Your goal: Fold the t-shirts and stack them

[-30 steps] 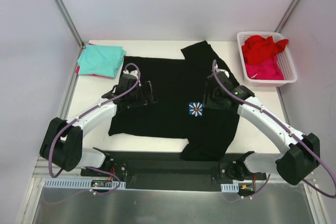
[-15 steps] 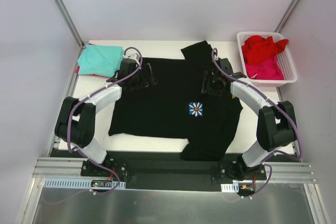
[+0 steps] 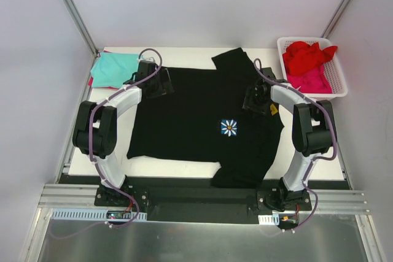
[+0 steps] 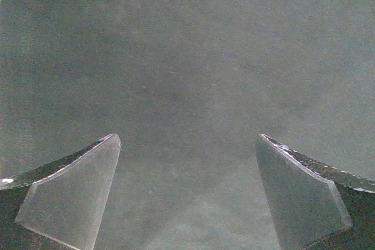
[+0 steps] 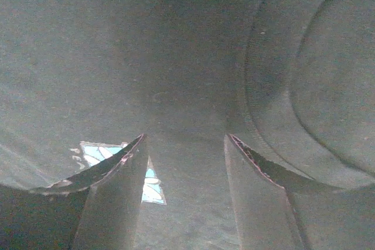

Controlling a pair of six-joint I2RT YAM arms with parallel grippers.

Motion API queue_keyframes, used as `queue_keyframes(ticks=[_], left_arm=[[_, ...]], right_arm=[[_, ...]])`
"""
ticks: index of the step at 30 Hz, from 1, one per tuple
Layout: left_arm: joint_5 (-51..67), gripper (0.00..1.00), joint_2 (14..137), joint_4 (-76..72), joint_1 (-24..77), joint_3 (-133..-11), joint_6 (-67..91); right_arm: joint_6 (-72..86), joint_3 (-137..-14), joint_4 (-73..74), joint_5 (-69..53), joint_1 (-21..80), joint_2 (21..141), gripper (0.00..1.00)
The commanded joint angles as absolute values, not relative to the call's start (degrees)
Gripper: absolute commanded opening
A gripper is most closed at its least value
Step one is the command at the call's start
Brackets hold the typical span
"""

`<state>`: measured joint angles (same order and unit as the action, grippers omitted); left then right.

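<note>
From above, the black shirt lies spread flat across the middle of the desk. Its flower print faces up, one sleeve reaches toward the far edge and another hangs toward the near edge. The teal shirt lies folded at the far left corner, just beside the black one. The basket at the far right holds the red shirt and the pink shirt, both crumpled. The left arm reaches to the black shirt's far left part, near the teal shirt. The right arm reaches to the black shirt's right side, beyond the flower. From this height I cannot tell how far either pair of fingers is parted.

In the left wrist view, the left fingers stand wide apart and hold nothing. Smooth black cloth fills the whole view beyond them. Whether the tips touch it cannot be told.

In the right wrist view, the right fingers are apart too, with a narrower gap, and nothing is pinched between them. Black cloth lies under and between them. Part of the flower print shows beside and behind the left-hand finger, and a curved seam runs through the cloth on the right. Contact with the cloth cannot be made out.
</note>
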<state>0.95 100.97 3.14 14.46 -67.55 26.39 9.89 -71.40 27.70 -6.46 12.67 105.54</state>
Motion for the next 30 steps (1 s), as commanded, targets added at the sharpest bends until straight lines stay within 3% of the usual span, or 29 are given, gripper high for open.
queue_keyframes(ticks=[1, 15, 30], left_arm=[[0.3, 0.99, 103.4, 5.3, 12.1, -70.0, 26.0], [2.4, 0.99, 112.9, 9.2, 10.0, -78.8, 28.6], [0.4, 0.99, 118.1, 8.2, 9.1, -84.6, 29.4]], right_arm=[[8.5, -75.9, 32.6, -4.3, 11.8, 107.2, 0.58], [7.2, -89.0, 43.0, -1.8, 10.8, 118.3, 0.60], [5.3, -98.0, 43.7, -1.2, 9.2, 123.4, 0.61]])
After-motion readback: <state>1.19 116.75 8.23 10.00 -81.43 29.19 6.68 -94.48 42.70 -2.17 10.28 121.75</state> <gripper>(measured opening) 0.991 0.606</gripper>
